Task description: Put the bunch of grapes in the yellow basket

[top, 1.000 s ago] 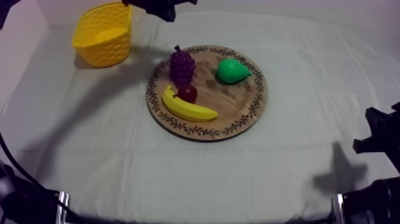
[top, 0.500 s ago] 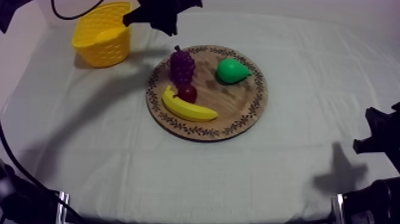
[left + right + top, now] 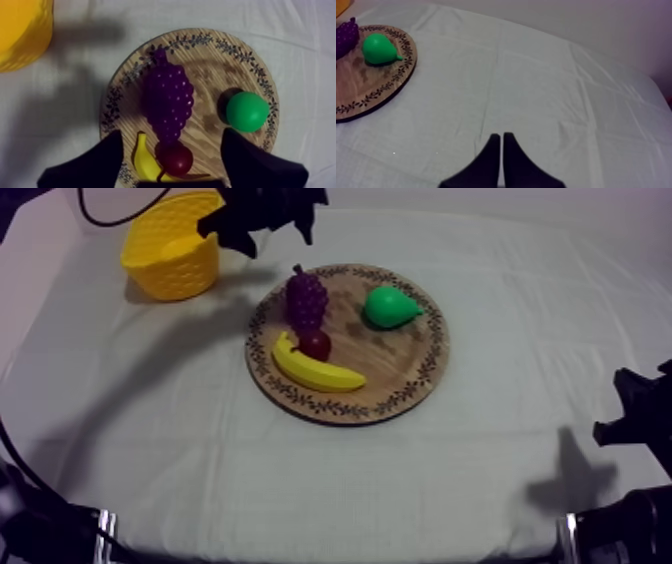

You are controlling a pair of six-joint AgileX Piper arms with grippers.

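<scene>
The purple bunch of grapes (image 3: 305, 298) (image 3: 169, 100) lies on the left part of the round wooden board (image 3: 400, 373) (image 3: 210, 65), its stem pointing away from the banana. My left gripper (image 3: 272, 236) (image 3: 172, 132) hangs above the board's far edge, between the yellow basket (image 3: 175, 248) (image 3: 20, 30) and the grapes. It is open, its fingers (image 3: 100, 160) spread wide with nothing between them. My right gripper (image 3: 635, 418) (image 3: 501, 137) rests low at the table's right side, shut as a narrow wedge over bare cloth.
On the board a banana (image 3: 315, 368) (image 3: 145, 160) and a small red fruit (image 3: 316, 344) (image 3: 175, 157) lie just below the grapes. A green pear (image 3: 388, 306) (image 3: 246, 111) (image 3: 378, 49) sits to their right. The basket stands at the far left.
My left gripper has opened from shut and shifted a little toward the board. The fruit, board, basket and right arm have not moved.
</scene>
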